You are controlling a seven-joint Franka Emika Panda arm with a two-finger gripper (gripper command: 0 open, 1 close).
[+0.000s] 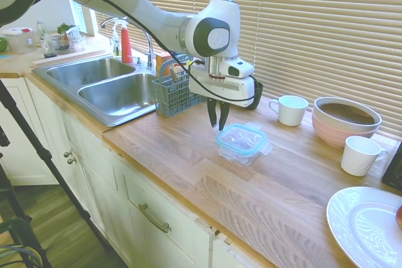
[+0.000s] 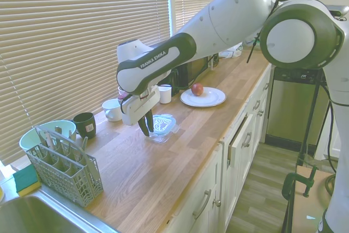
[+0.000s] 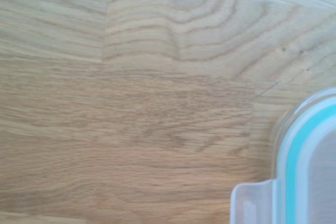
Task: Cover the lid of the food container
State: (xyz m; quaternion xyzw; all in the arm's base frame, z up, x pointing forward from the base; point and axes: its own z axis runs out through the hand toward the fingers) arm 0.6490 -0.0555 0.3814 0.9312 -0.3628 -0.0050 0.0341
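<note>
My gripper [image 1: 218, 117] hangs above the wooden counter [image 1: 251, 186], fingers drawn nearly together and holding nothing. At its 4 o'clock in the first exterior view, just beside the fingertips, the lid [image 1: 241, 137] sits on the food container [image 1: 242, 150]; a white mug [image 1: 291, 110] stands beyond.

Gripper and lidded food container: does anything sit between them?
No. In the first exterior view the gripper hangs beside the lid on the food container; only bare wooden counter lies between.
</note>
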